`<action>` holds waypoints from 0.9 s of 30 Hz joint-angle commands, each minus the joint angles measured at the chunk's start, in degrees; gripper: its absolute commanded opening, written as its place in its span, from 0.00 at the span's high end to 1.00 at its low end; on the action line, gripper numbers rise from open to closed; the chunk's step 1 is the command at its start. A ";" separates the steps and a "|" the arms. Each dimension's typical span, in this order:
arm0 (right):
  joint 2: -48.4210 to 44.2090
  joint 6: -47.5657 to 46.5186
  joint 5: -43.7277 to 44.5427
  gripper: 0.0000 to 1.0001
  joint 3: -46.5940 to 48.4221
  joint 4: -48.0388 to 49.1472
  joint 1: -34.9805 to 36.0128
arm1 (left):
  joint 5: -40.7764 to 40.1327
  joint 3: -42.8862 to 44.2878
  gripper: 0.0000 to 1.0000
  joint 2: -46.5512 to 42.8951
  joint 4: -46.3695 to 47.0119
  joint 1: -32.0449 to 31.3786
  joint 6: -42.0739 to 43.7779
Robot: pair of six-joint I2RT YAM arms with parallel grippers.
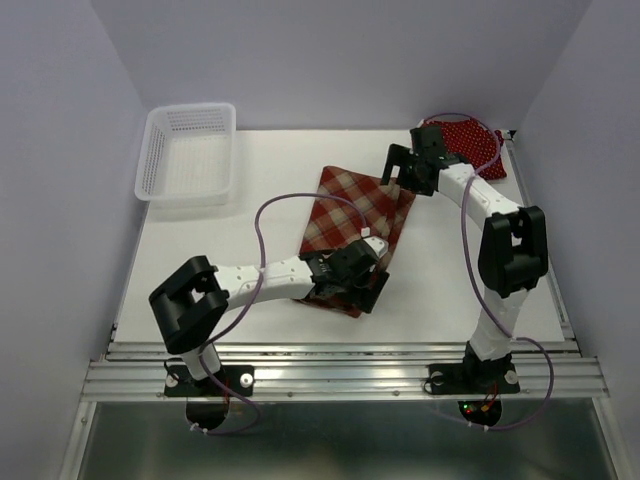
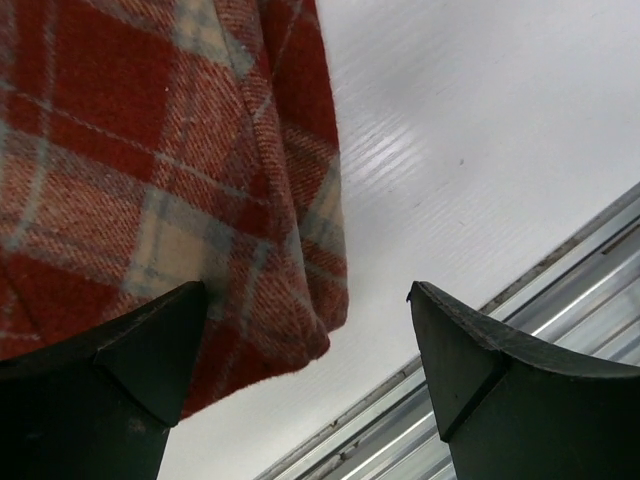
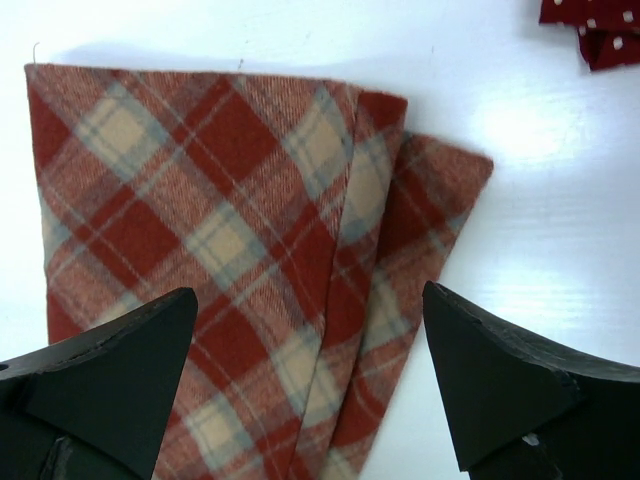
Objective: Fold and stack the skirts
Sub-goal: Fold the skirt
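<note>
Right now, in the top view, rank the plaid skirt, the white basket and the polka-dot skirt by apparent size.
1. plaid skirt, barely ahead of the next; too close to be sure
2. white basket
3. polka-dot skirt, clearly smallest, partly hidden behind the right arm

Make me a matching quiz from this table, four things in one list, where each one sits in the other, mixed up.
1 plaid skirt
2 polka-dot skirt
3 basket
4 left tool

A far right corner
B open, at the plaid skirt's near edge
C far left corner
D in the middle

Pairs: 1-D, 2-A, 3-C, 4-B
</note>
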 commanded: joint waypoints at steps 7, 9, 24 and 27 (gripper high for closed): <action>12.64 -5.21 5.36 0.00 16.22 -3.18 0.00 | 0.35 1.97 0.29 4.22 -1.38 -0.76 1.17; 15.35 -5.48 4.92 0.00 18.24 -3.27 0.00 | -0.26 1.61 0.42 4.57 -0.94 -0.84 0.56; 21.70 -4.34 6.68 0.74 22.30 -3.80 -1.06 | -6.06 2.49 1.00 3.08 -0.85 -0.76 -2.79; 20.83 -5.30 4.93 0.91 22.73 -2.49 -1.06 | -8.69 3.63 1.00 1.50 -2.60 -0.84 -3.14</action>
